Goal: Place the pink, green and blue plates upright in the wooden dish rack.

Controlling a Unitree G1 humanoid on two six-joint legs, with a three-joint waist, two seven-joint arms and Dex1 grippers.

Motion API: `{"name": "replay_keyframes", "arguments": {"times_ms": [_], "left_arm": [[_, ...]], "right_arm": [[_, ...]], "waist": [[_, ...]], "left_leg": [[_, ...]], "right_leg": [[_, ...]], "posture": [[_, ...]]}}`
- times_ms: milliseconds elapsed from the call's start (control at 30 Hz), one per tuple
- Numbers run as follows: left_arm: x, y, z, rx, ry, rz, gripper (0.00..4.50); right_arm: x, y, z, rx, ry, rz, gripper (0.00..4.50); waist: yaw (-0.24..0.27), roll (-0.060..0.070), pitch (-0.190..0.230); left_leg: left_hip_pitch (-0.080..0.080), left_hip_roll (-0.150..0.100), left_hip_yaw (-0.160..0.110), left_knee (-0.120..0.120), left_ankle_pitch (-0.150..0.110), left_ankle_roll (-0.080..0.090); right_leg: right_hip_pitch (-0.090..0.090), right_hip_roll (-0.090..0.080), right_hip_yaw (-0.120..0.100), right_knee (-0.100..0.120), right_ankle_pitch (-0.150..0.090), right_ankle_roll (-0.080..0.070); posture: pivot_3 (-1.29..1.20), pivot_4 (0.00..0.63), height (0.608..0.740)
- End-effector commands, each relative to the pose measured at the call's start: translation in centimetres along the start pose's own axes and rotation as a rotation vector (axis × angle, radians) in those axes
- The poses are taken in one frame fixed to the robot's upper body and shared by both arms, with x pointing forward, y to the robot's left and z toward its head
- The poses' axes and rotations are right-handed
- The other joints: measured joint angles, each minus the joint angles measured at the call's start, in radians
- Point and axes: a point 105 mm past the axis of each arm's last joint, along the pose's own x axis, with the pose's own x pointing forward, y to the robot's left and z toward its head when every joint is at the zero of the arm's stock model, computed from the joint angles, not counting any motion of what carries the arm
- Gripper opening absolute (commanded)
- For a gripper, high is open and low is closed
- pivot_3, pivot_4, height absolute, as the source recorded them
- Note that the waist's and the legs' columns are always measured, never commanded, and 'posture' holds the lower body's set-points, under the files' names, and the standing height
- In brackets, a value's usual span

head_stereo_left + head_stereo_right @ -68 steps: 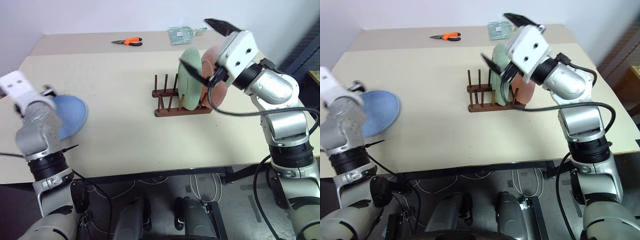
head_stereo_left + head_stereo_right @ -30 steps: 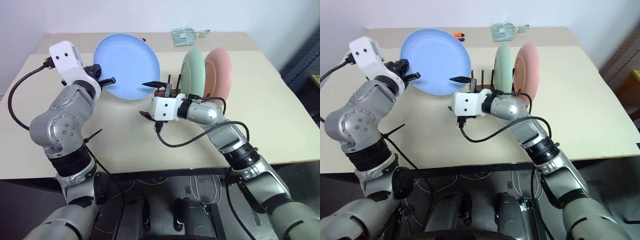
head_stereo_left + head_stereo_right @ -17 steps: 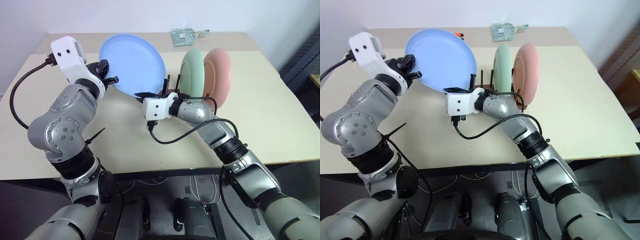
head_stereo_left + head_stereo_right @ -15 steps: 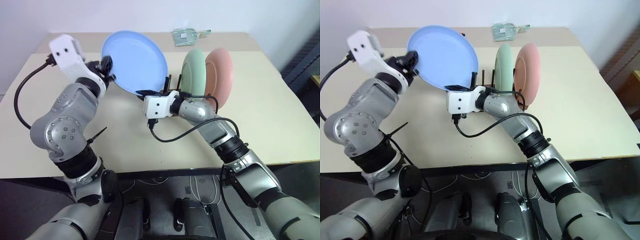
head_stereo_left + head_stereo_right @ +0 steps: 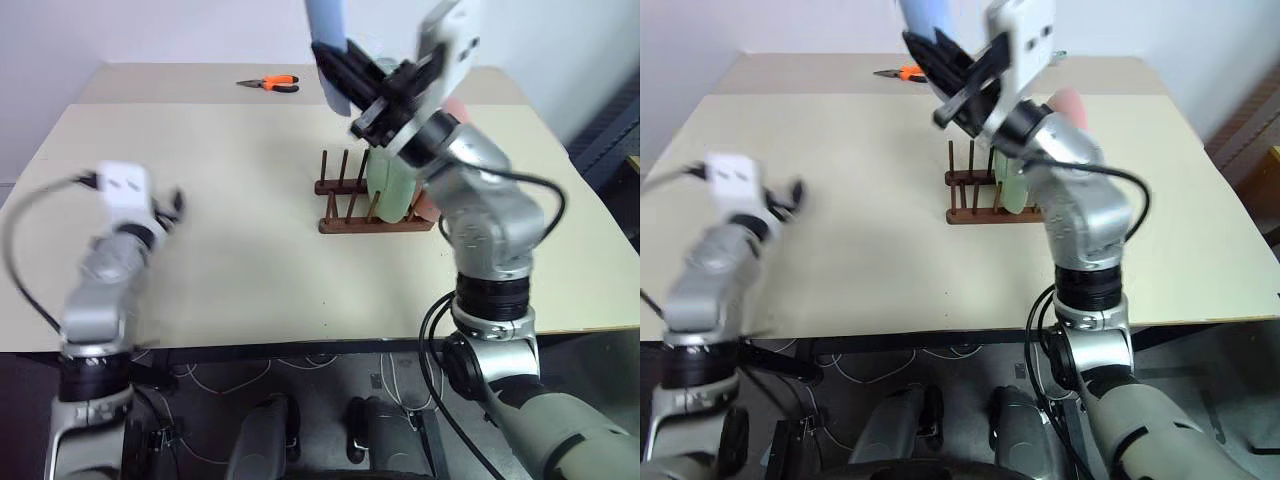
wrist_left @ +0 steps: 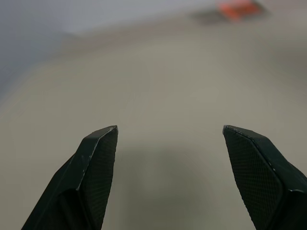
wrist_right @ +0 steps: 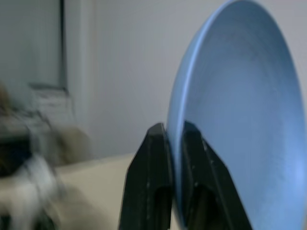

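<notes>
My right gripper (image 7: pixel 175 139) is shut on the rim of the blue plate (image 7: pixel 235 110) and holds it edge-up, high above the table (image 5: pixel 230 230) and over the left end of the wooden dish rack (image 5: pixel 345 205). The green plate (image 5: pixel 395 185) stands upright in the rack. Behind my right arm, only a bit of the pink plate (image 5: pixel 1070 100) shows. Low over the table's left side, far from the rack, my left gripper (image 6: pixel 168 129) is open with nothing between its fingers.
Orange-handled pliers (image 5: pixel 270 83) lie at the back of the table, left of the rack. The rack's left pegs (image 5: pixel 335 170) stand bare. Bare tabletop stretches between my left gripper and the rack.
The blue plate has passed from my left gripper to my right. The right gripper shut on its rim and lifted it high; the left opened and dropped down to the left.
</notes>
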Motion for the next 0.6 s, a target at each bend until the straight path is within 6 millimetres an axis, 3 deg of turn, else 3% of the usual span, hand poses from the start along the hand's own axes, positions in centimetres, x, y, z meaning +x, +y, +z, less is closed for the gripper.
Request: {"name": "replay_keyframes", "arguments": {"times_ms": [33,300,600], "left_arm": [[-1.1,-3.1,2.7,0.023,-0.144,-0.17,3.56],[-2.6,-5.5,2.7,-0.018,-0.145,-0.372,3.56],[-3.1,-5.8,2.2,0.0,-0.112,-0.401,3.56]], "right_arm": [[-1.4,-0.1,-0.2,0.151,0.052,-0.022,0.0],[-2.2,-1.3,-2.3,0.325,0.143,-0.095,0.0],[-1.5,-1.5,-2.9,0.353,0.173,-0.112,0.0]], "waist": [[-0.005,0.0,0.0],[-0.011,0.007,0.001],[-0.006,0.007,0.0]], "left_leg": [[0.0,0.0,0.0,-0.001,0.0,0.0],[-0.001,0.003,0.007,-0.003,0.003,0.002],[-0.001,0.003,0.008,-0.001,0.003,0.004]], "right_leg": [[-0.002,0.0,0.0,0.001,0.0,-0.001],[-0.008,0.001,0.002,0.006,0.0,-0.004],[-0.008,0.002,0.002,0.006,0.0,-0.004]], "posture": [[0.0,0.15,0.74],[0.0,0.15,0.74],[0.0,0.15,0.74]]}}
